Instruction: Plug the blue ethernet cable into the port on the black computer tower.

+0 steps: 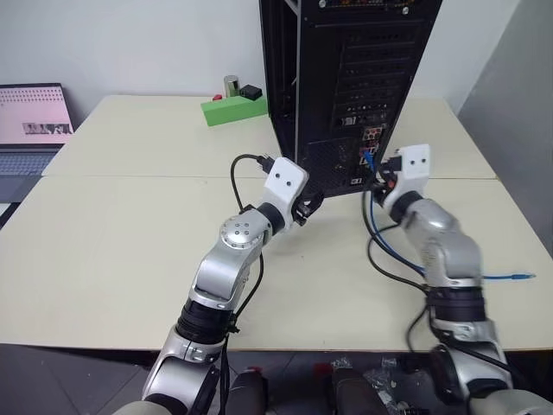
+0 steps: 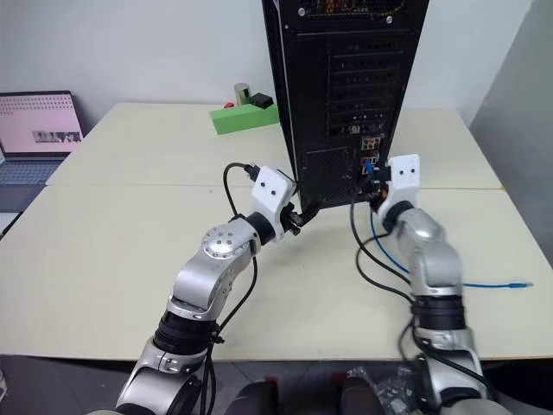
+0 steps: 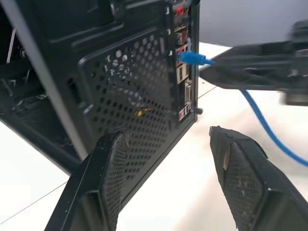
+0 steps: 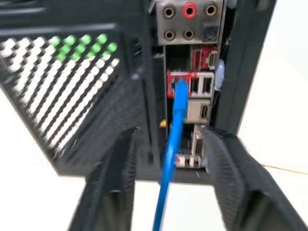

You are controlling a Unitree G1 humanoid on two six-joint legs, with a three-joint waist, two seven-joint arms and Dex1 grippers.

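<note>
The blue ethernet cable [image 4: 174, 139], light and floppy, is sitting plugged into the port [image 4: 179, 83] on the black computer tower [image 1: 346, 78] near the tabletop's far edge; take hold just behind its plug. Both the left pincer [image 3: 168, 173] and right pincer [image 4: 168, 178] are standing open, gripping nothing.

I saw a big cream table [image 1: 130, 259] with a seam running across its middle. Behind it stood a plain white wall [image 1: 130, 43], and a grey wall [image 1: 518, 86] rose past the table's right edge. A laptop [image 1: 30, 130] with a pink screen sat beyond the left edge. The light was soft and even.
</note>
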